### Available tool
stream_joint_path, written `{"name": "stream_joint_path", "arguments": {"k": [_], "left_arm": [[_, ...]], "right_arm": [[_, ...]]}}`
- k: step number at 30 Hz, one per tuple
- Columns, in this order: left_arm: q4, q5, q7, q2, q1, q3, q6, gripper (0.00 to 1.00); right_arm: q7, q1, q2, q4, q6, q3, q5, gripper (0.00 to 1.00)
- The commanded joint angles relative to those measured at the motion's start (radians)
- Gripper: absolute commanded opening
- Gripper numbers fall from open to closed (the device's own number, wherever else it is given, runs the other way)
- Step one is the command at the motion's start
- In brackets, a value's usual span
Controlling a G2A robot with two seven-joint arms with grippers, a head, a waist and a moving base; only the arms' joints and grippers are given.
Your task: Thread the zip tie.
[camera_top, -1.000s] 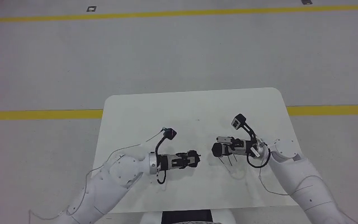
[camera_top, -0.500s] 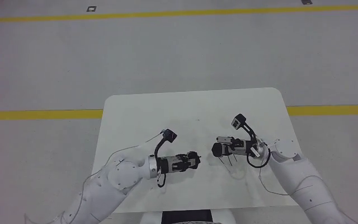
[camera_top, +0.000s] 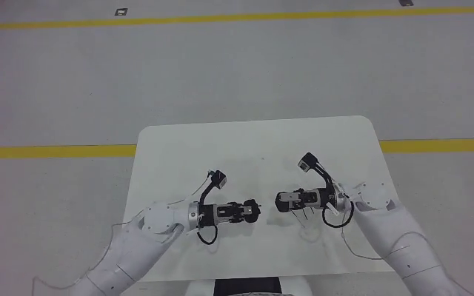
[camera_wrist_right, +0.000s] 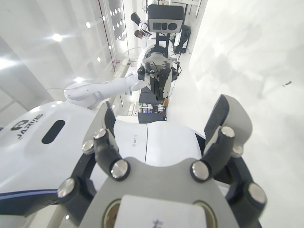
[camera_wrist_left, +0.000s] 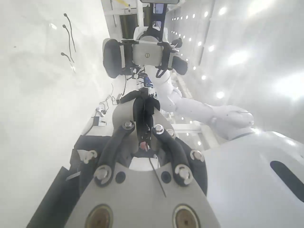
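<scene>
Our L tool [camera_wrist_left: 145, 100] pinches the thin black plastic zip tie [camera_wrist_left: 156, 175], aimed across the white table [camera_top: 259, 148] at our R tool [camera_wrist_right: 166, 110], which gapes wide w/ nothing in it, prob. ready to take the tie's end.

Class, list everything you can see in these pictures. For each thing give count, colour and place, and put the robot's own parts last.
table: one, white, under both arms
yellow lines: two, yellow, on the grey floor, one beyond the table, one level with it
loose zip ties: at least three, black, lying on the table near the right arm
held zip tie: one, black, clamped in the left end effector
left end effector: one, black and grey, shut, above the table, facing the other
right end effector: one, black and grey, open and empty, above the table
</scene>
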Motion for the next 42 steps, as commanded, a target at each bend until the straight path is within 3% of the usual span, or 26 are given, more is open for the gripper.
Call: {"name": "stream_joint_path", "arguments": {"k": [1,14,15,16,17,18,22,27,31,35,42], "left_arm": [[-0.002,0.012,-0.002,0.0,-0.004,0.0,0.0,0.0],[-0.014,-0.005,0.026,-0.003,-0.002,0.017,0.018,0.0],[-0.014,-0.008,0.026,-0.003,-0.002,0.016,0.017,0.0],[-0.014,-0.009,0.028,-0.003,-0.002,0.014,0.014,0.0],[-0.014,-0.011,0.03,-0.002,-0.002,0.013,0.012,0.0],[-0.015,-0.013,0.032,-0.002,-0.001,0.012,0.009,0.0],[-0.015,-0.021,0.042,0.0,0.004,0.005,0.002,0.0],[-0.014,-0.027,0.04,0.001,0.007,0.006,0.003,0.0],[-0.015,-0.021,0.046,0.002,0.007,0.007,0.001,0.0],[-0.015,-0.023,0.046,0.002,0.007,0.009,0.0,0.0],[-0.014,-0.029,0.042,0.0,0.0,0.019,0.001,0.0]], "right_arm": [[-0.002,0.0,0.0,-0.001,0.001,0.001,0.003,1.0],[0.018,0.006,-0.016,-0.013,0.001,-0.032,0.058,0.99],[0.019,0.008,-0.018,-0.012,0.001,-0.035,0.06,0.55],[0.021,0.01,-0.021,-0.01,0.001,-0.036,0.062,0.45],[0.021,0.012,-0.023,-0.008,0.001,-0.037,0.06,0.42],[0.022,0.013,-0.025,-0.006,0.001,-0.037,0.058,0.33],[0.03,0.012,-0.031,0.0,0.001,-0.035,0.051,0.2],[0.041,0.008,-0.038,0.001,0.001,-0.027,0.04,0.16],[0.05,0.007,-0.044,-0.002,0.001,-0.022,0.031,0.19],[0.06,0.006,-0.05,-0.001,0.001,-0.02,0.022,0.13],[0.069,0.009,-0.06,0.011,0.001,-0.02,0.02,0.15]]}}
